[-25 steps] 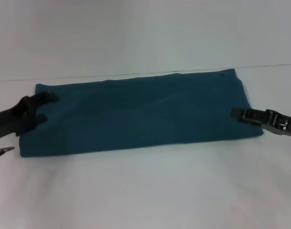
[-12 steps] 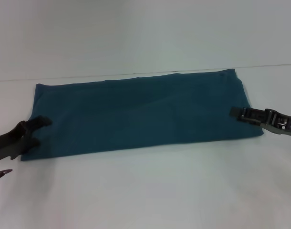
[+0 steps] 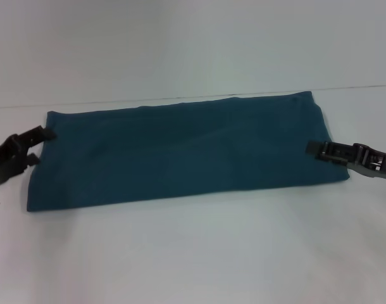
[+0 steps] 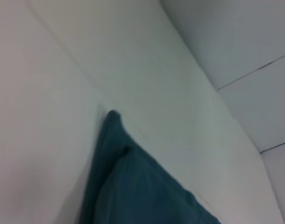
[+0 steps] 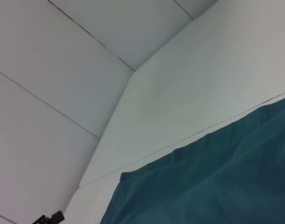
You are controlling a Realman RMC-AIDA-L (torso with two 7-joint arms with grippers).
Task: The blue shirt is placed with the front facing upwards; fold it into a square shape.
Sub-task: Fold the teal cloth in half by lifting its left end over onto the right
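Observation:
The blue shirt (image 3: pixel 180 152) lies flat on the white table as a long teal strip running left to right, with its plain side up and no print showing. My left gripper (image 3: pixel 41 146) is open at the strip's left short edge, its fingertips hovering above that edge with nothing between them. At the right short edge, my right gripper (image 3: pixel 318 152) lies low over the cloth. A folded corner of the shirt (image 4: pixel 133 186) shows in the lower middle of the left wrist view. The right wrist view looks along the shirt (image 5: pixel 217 186) to the left gripper (image 5: pixel 51 218) far off.
The white table (image 3: pixel 193 253) extends well in front of the shirt. Its back edge (image 3: pixel 149 100) runs just behind the cloth, with a pale wall beyond.
My left gripper has shifted at the shirt's left end, moving a little sideways and ending slightly lower. The right gripper and the shirt have not moved.

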